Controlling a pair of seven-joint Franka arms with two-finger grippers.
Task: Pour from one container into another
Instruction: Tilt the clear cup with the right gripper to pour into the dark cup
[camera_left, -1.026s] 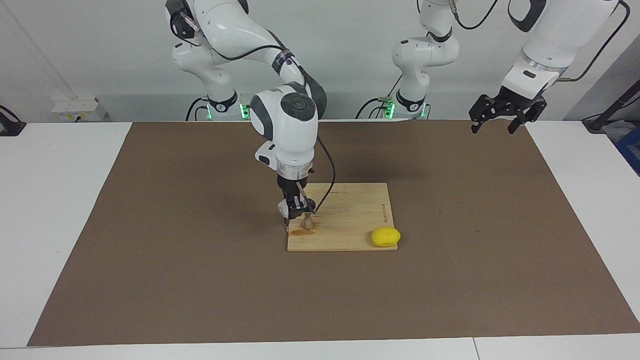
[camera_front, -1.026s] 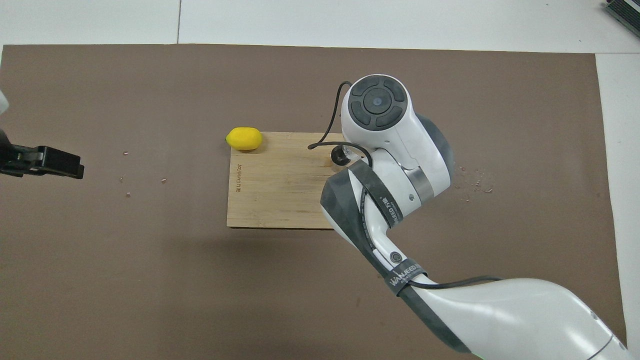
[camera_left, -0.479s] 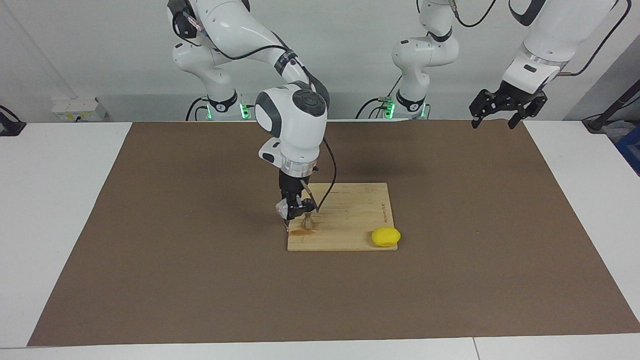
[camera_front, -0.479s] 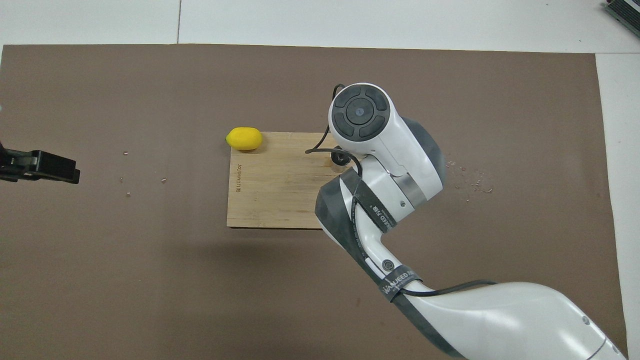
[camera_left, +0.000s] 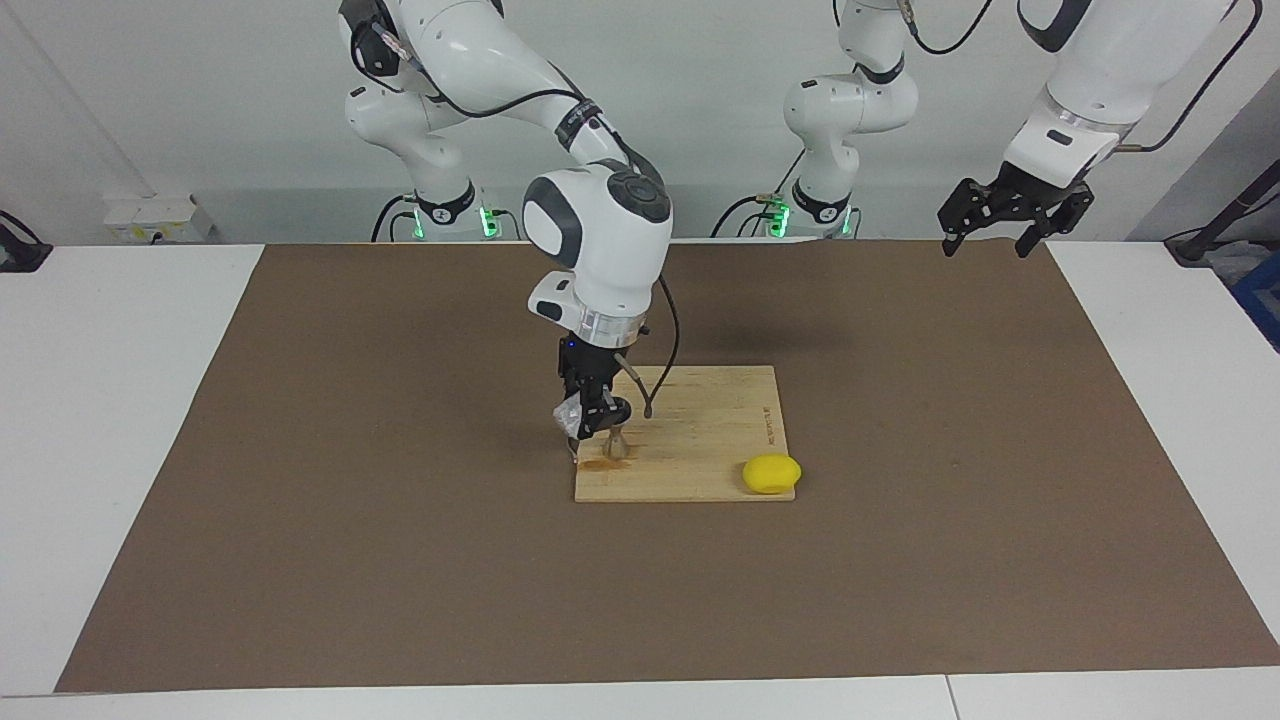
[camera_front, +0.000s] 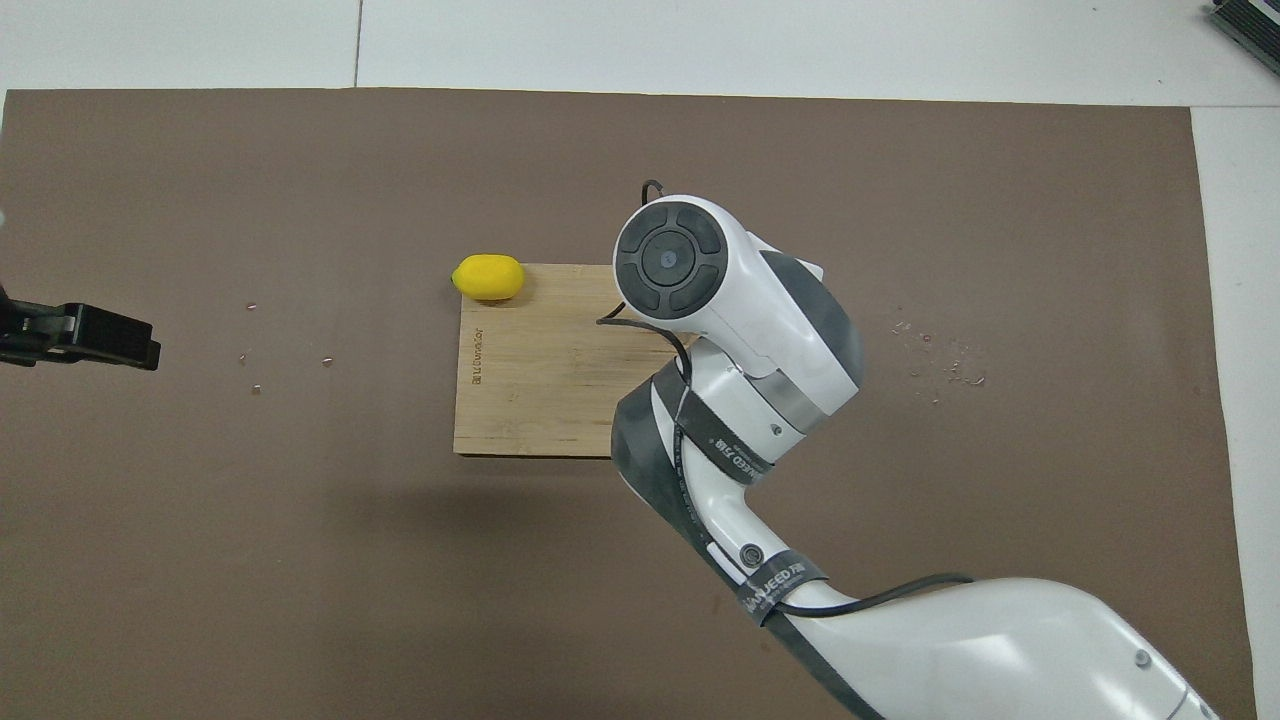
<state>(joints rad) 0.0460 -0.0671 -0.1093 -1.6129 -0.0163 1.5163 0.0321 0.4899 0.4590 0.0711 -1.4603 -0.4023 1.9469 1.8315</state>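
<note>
Two pincers show, and only one is at work. The right pincer (camera_left: 592, 425) hangs low over the wooden cutting board (camera_left: 700, 440), at the board's corner toward the right arm's end of the bench, and it is clamped on the clear glass cup (camera_left: 568, 417). The cup sits in the grip tilted, on the side of the pincer toward the right arm's end of the bench. Just beside the pincer tips, toward the left arm's end, the steel jigger (camera_left: 617, 447) stands upright on the board, lower than the cup and close against it; whether cup and jigger touch cannot be told. A brownish wet patch (camera_left: 597, 464) lies on the board at the jigger's foot. From overhead the right arm's wrist covers cup, jigger and pincer alike.

A yellow lemon (camera_left: 771, 473) rests at the board's other corner on the edge farther from the robots, on the board and only slightly over its edge.

The left pincer (camera_left: 1003, 222) waits with its fingers spread and nothing between them, raised over the mat's side at the left arm's end.
</note>
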